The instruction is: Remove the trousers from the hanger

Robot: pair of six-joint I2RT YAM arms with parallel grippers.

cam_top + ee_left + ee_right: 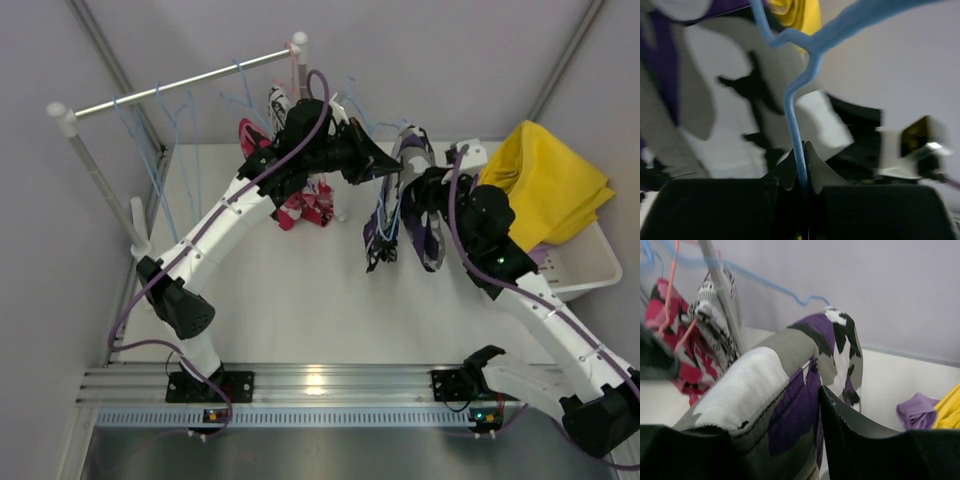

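Note:
A pair of trousers in purple, grey, white and black patches (398, 205) hangs on a blue wire hanger (795, 112), held in the air over the table. My left gripper (378, 160) is shut on the hanger's shoulder; in the left wrist view (802, 167) the wire runs between the closed fingertips. My right gripper (425, 192) is shut on the patched trousers (790, 400) at the waistband. One finger (850, 435) shows there; the other is partly hidden under the cloth. Yellow trousers (545, 180) and lilac trousers (917, 410) lie at the right.
A clothes rail (180, 82) at the back left carries several blue hangers, pink-red print trousers (305, 205) and black-and-white print trousers (278, 102). A white basket (590, 270) stands at the right under the yellow pair. The rail's post (722, 295) is near the left gripper.

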